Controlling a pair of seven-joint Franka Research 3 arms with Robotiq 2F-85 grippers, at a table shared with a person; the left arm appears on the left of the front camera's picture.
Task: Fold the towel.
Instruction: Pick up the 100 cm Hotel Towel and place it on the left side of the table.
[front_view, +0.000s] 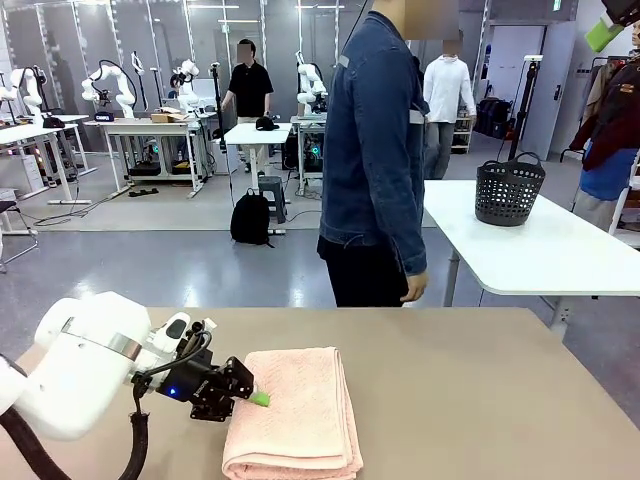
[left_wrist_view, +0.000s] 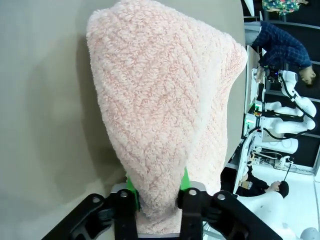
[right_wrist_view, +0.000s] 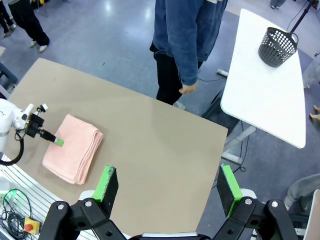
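- Towel (front_view: 295, 410): plain salmon-pink, no pattern.
- Table (front_view: 480, 400): tan.
- Left gripper (front_view: 258, 398): black, green pads.
- Basket (front_view: 508, 190), at two o'clock: dark, seemingly perforated.
- Person's jacket (front_view: 375, 140): blue denim.

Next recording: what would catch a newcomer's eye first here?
The salmon-pink towel, already folded, lies on the tan table at the robot's left. The left gripper has its jaws shut on the towel's edge. A person in a denim jacket stands at the far side, hands off the table.
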